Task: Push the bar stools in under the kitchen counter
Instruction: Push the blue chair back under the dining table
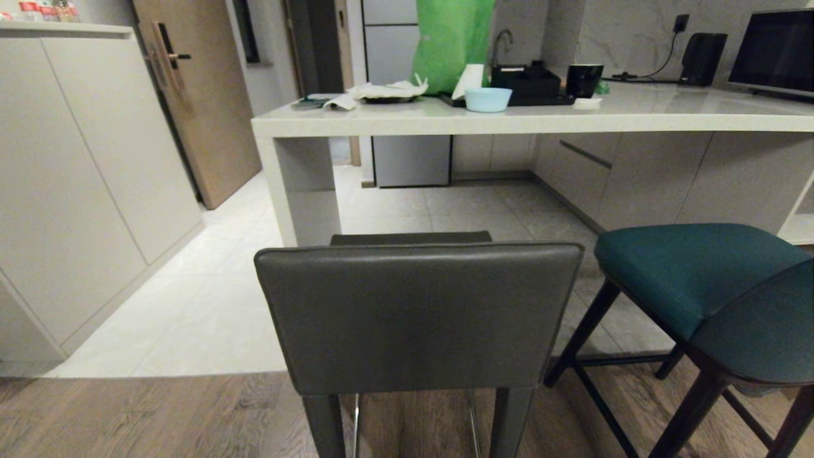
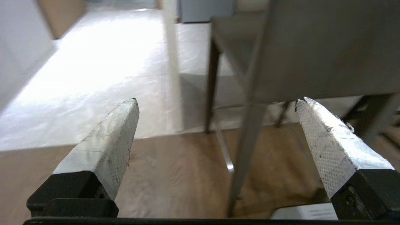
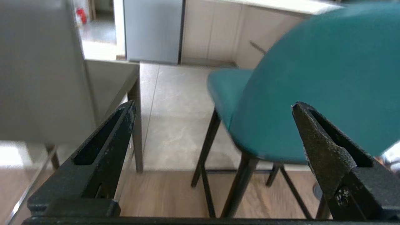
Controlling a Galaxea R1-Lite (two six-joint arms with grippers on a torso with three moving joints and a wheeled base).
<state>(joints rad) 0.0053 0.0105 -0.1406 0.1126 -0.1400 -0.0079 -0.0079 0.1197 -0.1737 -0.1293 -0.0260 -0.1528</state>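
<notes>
A dark grey leather bar stool (image 1: 416, 315) with a rectangular back stands right in front of me, its back towards me. To its right is a teal bar stool (image 1: 718, 286) on thin black legs. Both stand short of the off-white kitchen counter (image 1: 636, 117), whose underside lies beyond them. Neither arm shows in the head view. My left gripper (image 2: 215, 101) is open and empty, low behind the grey stool (image 2: 312, 47), near its legs. Behind the teal stool's (image 3: 315, 81) rounded back, my right gripper (image 3: 212, 104) also stands open with nothing in it.
The counter carries a green bag (image 1: 451, 44), a light blue bowl (image 1: 488, 99), a black tray (image 1: 528, 83), a mug (image 1: 584, 79) and a screen (image 1: 772, 51). Tall pale cabinets (image 1: 82, 178) line the left. A brown door (image 1: 191, 95) stands beyond. Wood floor meets pale tile under the stools.
</notes>
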